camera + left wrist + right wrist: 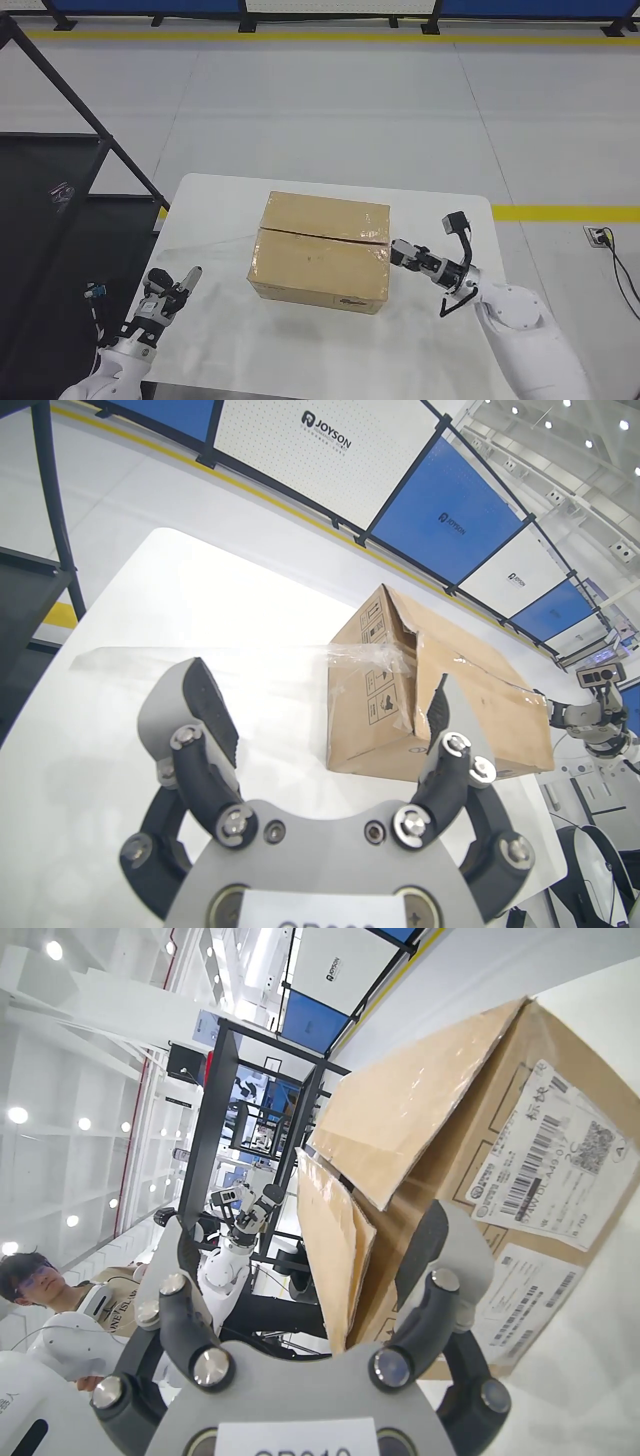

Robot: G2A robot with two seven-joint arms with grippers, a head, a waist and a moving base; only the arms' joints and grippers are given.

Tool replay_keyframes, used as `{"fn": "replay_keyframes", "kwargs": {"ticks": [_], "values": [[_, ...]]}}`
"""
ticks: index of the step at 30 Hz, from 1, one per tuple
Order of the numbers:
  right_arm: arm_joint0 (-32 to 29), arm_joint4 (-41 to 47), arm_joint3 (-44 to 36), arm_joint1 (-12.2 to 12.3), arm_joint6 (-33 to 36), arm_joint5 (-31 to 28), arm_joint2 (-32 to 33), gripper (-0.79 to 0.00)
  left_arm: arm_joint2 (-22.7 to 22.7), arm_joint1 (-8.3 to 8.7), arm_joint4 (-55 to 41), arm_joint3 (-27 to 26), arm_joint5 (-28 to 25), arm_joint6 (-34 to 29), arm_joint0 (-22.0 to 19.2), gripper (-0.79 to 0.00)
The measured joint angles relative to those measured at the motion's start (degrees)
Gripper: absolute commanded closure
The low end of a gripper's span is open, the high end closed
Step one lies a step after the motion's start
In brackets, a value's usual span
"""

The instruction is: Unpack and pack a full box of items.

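At the right end of the box (320, 250), the right gripper (305, 1228) holds its fingers (430, 1248) wide with the near flap's (330, 1253) raised edge between them, seemingly to pry it up. The box sits mid-table (210, 220) with its near flap partly raised. By the table's near left corner the left gripper (320, 675) hangs wide and empty, well apart from the box. The right wrist view gives the end label (545, 1163) and the seam gap, while the left wrist view gives torn tape (370, 655) on the opposite end.

Pale floor (300, 100) with yellow line (300, 37), blue-and-white wall panels (440, 510).
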Motion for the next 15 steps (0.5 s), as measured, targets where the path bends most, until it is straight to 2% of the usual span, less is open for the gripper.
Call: {"fn": "replay_keyframes", "kwargs": {"ticks": [6,11,13,15], "values": [[-0.4,9.5,-0.9,0.2,7.8,-2.5,0.3,-0.785,0.0,0.0,0.0,0.0,0.0,0.0,0.0,-0.785],[-1.1,19.6,-2.7,0.4,18.0,-5.3,0.3,-0.785,0.1,-0.03,-0.2,0.0,0.0,0.0,0.0,-0.785],[-1.5,22.7,-4.6,0.8,21.0,-4.3,0.5,-0.785,0.2,-0.04,-0.5,0.0,0.0,-0.2,-0.2,-0.785],[-2.1,22.0,-7.0,1.2,22.0,-3.2,0.6,-0.785,0.4,-0.05,-0.4,0.1,0.1,-0.4,-0.5,-0.785]]}}
